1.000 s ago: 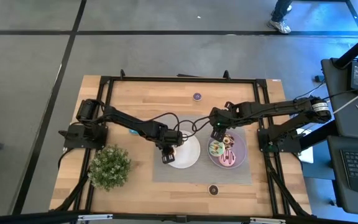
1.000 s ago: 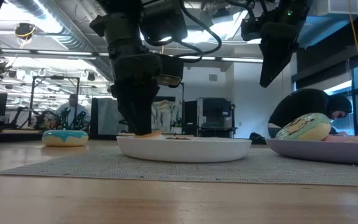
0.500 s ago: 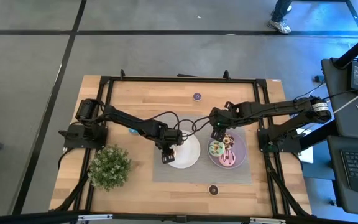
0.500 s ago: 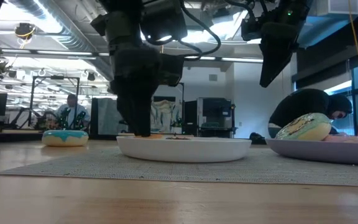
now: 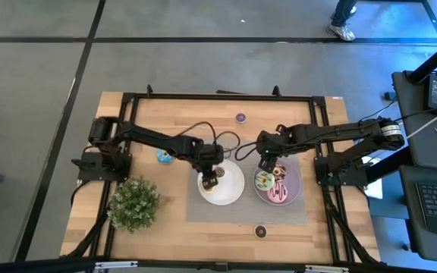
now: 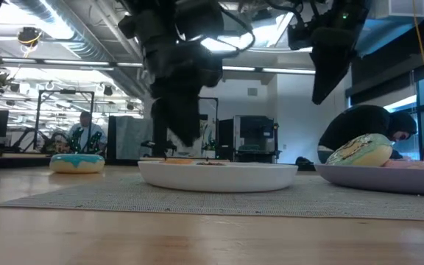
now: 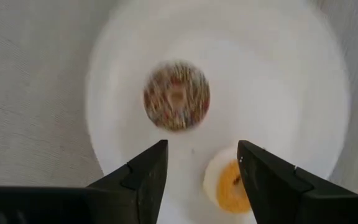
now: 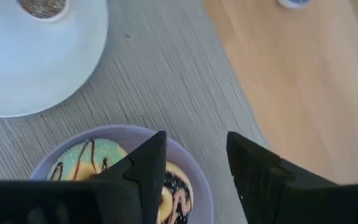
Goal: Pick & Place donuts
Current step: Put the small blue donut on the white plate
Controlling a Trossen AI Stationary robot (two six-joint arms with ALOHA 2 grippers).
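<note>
Hovering over the white plate (image 5: pixel 230 191) near the middle of the surface, the left end effector (image 7: pixel 199 163) is standing with its fingers spread apart and nothing between them; directly beneath it in the left wrist view are lying a brown sprinkled donut (image 7: pixel 176 94) and a tiny orange donut (image 7: pixel 227 186), both resting flat on the plate and just beside each other without clearly touching. The right end effector (image 8: pixel 192 163) is hanging above the purple plate (image 5: pixel 293 186), also parted and empty, over the far rim of that plate, where a green donut (image 8: pixel 86 160) with dark stripes and at least one more iced ring are sitting. A blue donut (image 5: pixel 163 156) is lying on the bare wood toward the left edge of the surface, a tiny purple donut (image 5: pixel 240 117) is sitting near the far edge, and a tiny brown donut (image 5: pixel 261 230) near the close edge. These toy rings are looking light, rigid and smooth, so they are likely sliding easily on a glossy plate; a pinch across the outer rim, or one finger through the hole, would probably be the surest hold, with the tiny ones needing a well-centred approach.
</note>
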